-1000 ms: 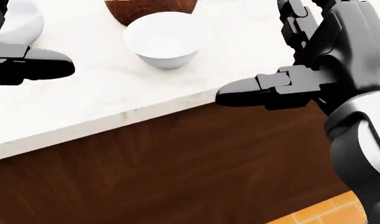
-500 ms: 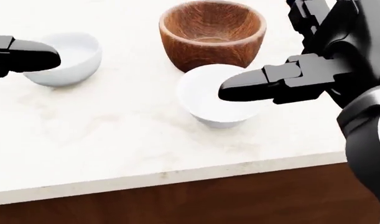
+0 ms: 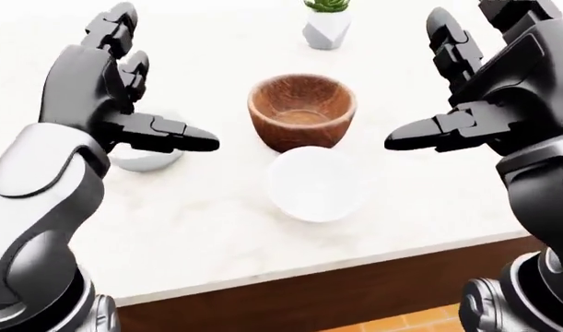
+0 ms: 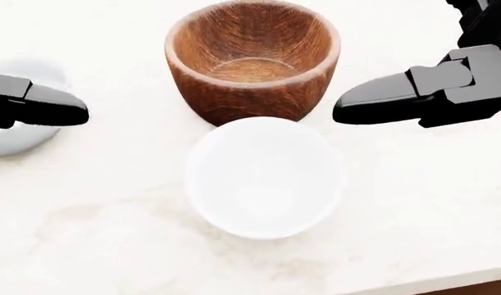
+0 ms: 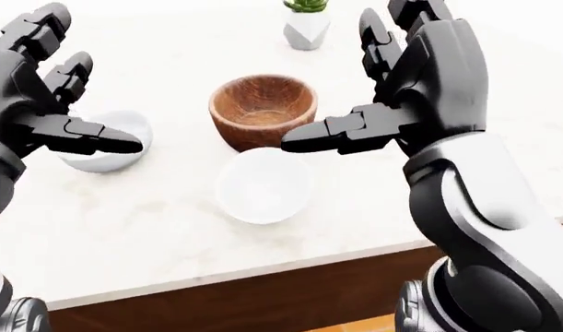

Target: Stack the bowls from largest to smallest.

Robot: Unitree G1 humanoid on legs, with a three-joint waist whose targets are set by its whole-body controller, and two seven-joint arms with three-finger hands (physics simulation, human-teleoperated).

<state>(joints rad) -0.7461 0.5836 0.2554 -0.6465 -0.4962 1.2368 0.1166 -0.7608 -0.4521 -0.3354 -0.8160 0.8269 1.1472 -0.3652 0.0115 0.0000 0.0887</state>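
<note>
Nearest the counter edge (image 3: 290, 266), a white bowl (image 4: 265, 177) is seen, just below the wooden bowl (image 4: 251, 58) — whether they touch cannot be told. A smaller white bowl (image 5: 104, 142) sits well left. Both the left hand (image 3: 110, 90) and right hand (image 5: 420, 76) are spread open above — nothing is held. A potted plant (image 3: 325, 24) stands farthest.

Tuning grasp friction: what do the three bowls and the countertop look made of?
Wooden bowl: brown wood, visible grain, matte. Middle white bowl: smooth, probably glazed ceramic or plastic. Small white bowl: same smooth white look. Countertop: pale marble-like stone, faint veining.
</note>
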